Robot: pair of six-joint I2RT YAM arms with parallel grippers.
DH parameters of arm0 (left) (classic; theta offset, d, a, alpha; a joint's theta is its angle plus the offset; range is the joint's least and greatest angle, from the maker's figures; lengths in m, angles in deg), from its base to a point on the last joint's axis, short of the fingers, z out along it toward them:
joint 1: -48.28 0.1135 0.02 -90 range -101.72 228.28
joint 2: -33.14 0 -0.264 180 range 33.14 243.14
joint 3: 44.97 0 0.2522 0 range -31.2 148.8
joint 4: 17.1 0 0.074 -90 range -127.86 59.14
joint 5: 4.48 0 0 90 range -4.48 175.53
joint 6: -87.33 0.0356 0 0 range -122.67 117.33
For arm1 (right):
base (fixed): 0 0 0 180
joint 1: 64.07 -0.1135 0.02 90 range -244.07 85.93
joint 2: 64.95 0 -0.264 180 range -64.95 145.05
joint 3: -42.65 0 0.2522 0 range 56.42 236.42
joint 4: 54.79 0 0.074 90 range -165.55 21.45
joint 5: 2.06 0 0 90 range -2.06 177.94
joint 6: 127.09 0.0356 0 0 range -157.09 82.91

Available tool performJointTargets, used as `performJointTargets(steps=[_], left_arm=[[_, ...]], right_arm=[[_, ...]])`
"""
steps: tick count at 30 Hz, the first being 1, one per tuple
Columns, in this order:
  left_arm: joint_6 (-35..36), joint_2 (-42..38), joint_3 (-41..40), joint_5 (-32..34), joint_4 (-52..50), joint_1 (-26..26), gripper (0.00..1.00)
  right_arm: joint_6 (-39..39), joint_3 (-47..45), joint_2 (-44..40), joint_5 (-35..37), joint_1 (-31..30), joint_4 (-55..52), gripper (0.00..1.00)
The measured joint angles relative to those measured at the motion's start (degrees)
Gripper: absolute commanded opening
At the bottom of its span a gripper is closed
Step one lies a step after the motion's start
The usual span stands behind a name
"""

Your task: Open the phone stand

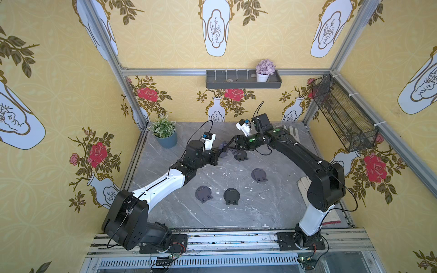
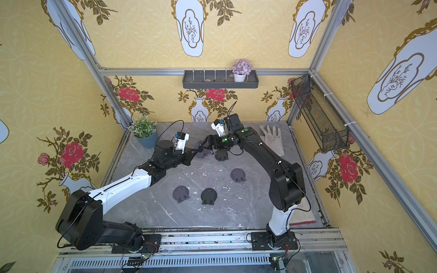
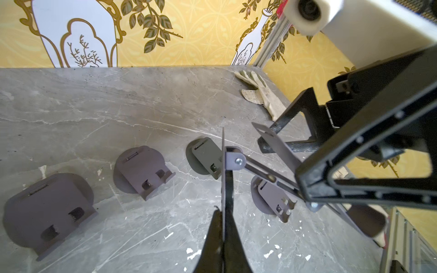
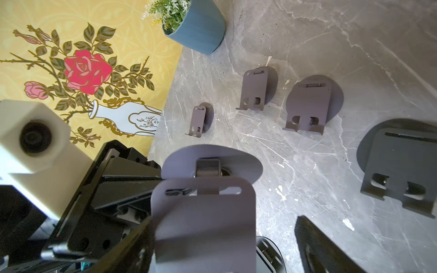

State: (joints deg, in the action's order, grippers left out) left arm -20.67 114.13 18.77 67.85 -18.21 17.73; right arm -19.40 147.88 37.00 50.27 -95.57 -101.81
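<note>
- Two black fingers (image 3: 214, 236) of the left gripper (image 3: 223, 214) are pressed together on the thin edge of the stand (image 4: 203, 212).
- The right gripper (image 4: 225, 225) is spread wide around the plate of the stand. If it touches the plate, I cannot tell.
- The stand is in the air between both grippers, above the back middle of the table (image 1: 272, 203). It is smooth grey metal: a round base, a short hinge arm with a screw (image 3: 238, 161), and a flat plate with rounded corners, tilted off the base.
- Four other stands (image 1: 232, 195) stand open on the table.
- The table is matt grey with white veins like marble, and small white chips (image 3: 190, 251) lie on it.
- A pale glove (image 2: 272, 139) lies at the back right; a plant (image 1: 165, 134) in a blue pot stands at the back left.
- The walls (image 1: 59, 94) have yellow paper with red roses and white vases, in an aluminium frame (image 1: 165, 71).
- On the back wall hangs a grey shelf (image 1: 243, 85) with purple flowers (image 1: 264, 67) in a white pot; on the right wall hangs a black mesh basket (image 1: 343, 115).
</note>
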Motion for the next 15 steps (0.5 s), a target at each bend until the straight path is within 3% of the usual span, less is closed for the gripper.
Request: performJointTargets(steps=[10,15], left_arm=[[-1.1,0.2,-0.3,-1.7,1.6,0.3,0.0],[-1.1,0.2,-0.5,-2.1,1.7,0.4,0.0]], right_arm=[[1.7,1.1,0.7,-2.1,0.0,2.3,0.85],[1.7,2.9,2.0,-2.3,0.0,2.7,0.7]])
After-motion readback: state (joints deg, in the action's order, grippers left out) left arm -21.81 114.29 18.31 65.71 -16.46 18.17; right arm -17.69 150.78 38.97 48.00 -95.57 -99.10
